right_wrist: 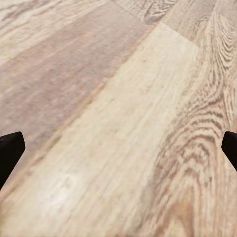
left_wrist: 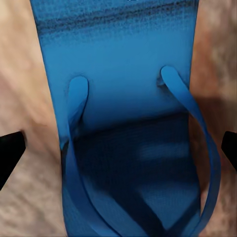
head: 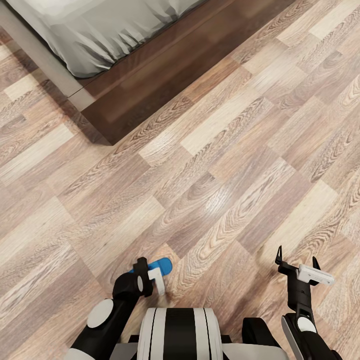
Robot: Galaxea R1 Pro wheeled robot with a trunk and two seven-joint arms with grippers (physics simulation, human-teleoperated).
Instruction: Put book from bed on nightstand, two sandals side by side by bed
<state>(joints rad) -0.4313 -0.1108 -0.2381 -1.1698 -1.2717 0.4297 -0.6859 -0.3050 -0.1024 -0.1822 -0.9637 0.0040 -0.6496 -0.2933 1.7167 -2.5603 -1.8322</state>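
Note:
One bright blue sandal (head: 163, 265) lies flat on the wood-plank floor just in front of my base. Its straps and sole (left_wrist: 128, 98) show close up in the left wrist view. My left gripper (head: 151, 281) hovers right over it, open, with one dark fingertip (left_wrist: 10, 154) on each side of the sandal and apart from it. My right gripper (head: 297, 257) hangs open over bare floor (right_wrist: 118, 123), holding nothing. The bed's dark brown frame (head: 145, 95) and pale mattress (head: 95, 35) cross the far left corner. The book, the nightstand and the other sandal are out of view.
Wood-plank floor (head: 225, 165) stretches between my base and the bed frame. A pale grey strip (head: 45, 60) runs along the bed's left side.

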